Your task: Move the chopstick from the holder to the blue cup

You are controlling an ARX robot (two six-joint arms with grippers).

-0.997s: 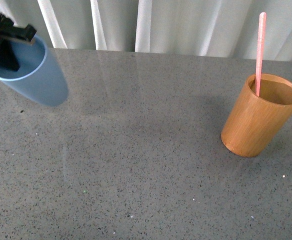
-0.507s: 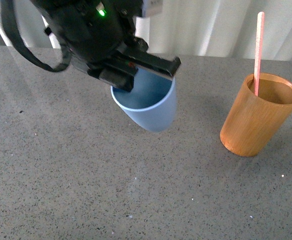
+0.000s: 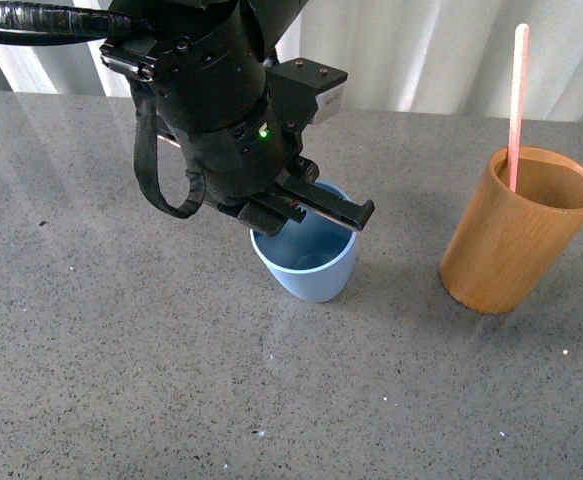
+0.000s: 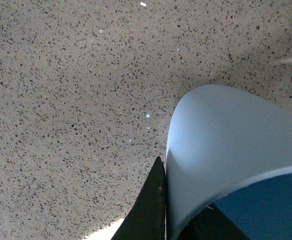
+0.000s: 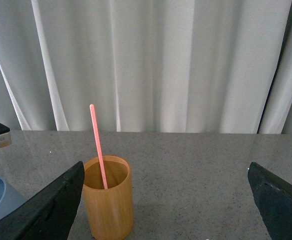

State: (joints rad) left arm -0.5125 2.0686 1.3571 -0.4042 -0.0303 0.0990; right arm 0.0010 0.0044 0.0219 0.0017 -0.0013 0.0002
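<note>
The right gripper (image 5: pixel 166 166) hangs spread wide and empty; straight ahead of it the chopstick (image 5: pixel 98 147) stands nearly upright in the holder (image 5: pixel 109 210), top end clear above the rim. The left gripper (image 3: pixel 306 207) (the farther one) pinches the rim of the blue cup (image 3: pixel 311 272), near the holder.

A grey stone table (image 3: pixel 121 380), finely speckled and faintly glossy, spreads out before me from near to far. A few white flecks (image 3: pixel 566 352) dot its near right part. Behind its far edge hangs a white curtain (image 3: pixel 411 50) in soft vertical folds.
</note>
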